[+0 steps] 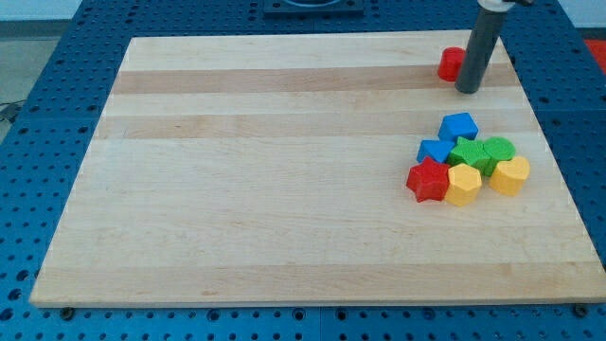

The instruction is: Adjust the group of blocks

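Note:
A tight group of blocks sits at the view's right on the wooden board [284, 170]: a blue block [459, 125] at the top, a blue block [436, 150] below-left of it, a green star [466, 153], a green block [498, 149], a red star [428, 180], a yellow hexagon [463, 186] and a yellow block [510, 175]. A lone red block [451, 63] lies near the top right, partly hidden by the rod. My tip [467, 91] rests just right of and below that red block, above the group and apart from it.
The board lies on a blue perforated table [38, 114]. The board's right edge runs close to the group and to the lone red block.

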{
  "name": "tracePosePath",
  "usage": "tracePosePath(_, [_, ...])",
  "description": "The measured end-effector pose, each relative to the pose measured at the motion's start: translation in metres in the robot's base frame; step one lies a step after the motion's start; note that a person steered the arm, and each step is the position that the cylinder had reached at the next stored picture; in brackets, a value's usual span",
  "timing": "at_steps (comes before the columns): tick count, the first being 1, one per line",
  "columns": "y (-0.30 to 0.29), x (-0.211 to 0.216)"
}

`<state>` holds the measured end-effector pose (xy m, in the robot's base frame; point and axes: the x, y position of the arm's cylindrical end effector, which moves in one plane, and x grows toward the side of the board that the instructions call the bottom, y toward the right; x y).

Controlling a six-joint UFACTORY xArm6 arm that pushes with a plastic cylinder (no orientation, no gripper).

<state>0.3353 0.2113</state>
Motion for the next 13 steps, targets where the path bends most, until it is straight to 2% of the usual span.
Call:
tracePosePath(1, [-0.015, 0.048])
tracePosePath(3, [-0.017, 0.07])
tracePosePath(4, [-0.017, 0.075])
tracePosePath(6, [-0.062, 0.041])
tracePosePath(7, [-0.092, 0.081])
tracePosePath(8, [-0.112, 0.156])
tracePosePath(9, [-0.118, 0.17])
tracePosePath(10, [-0.121, 0.164])
tracePosePath(11, [-0.138, 0.181])
tracePosePath(12, [-0.138, 0.24])
tracePosePath(13, [-0.129, 0.235])
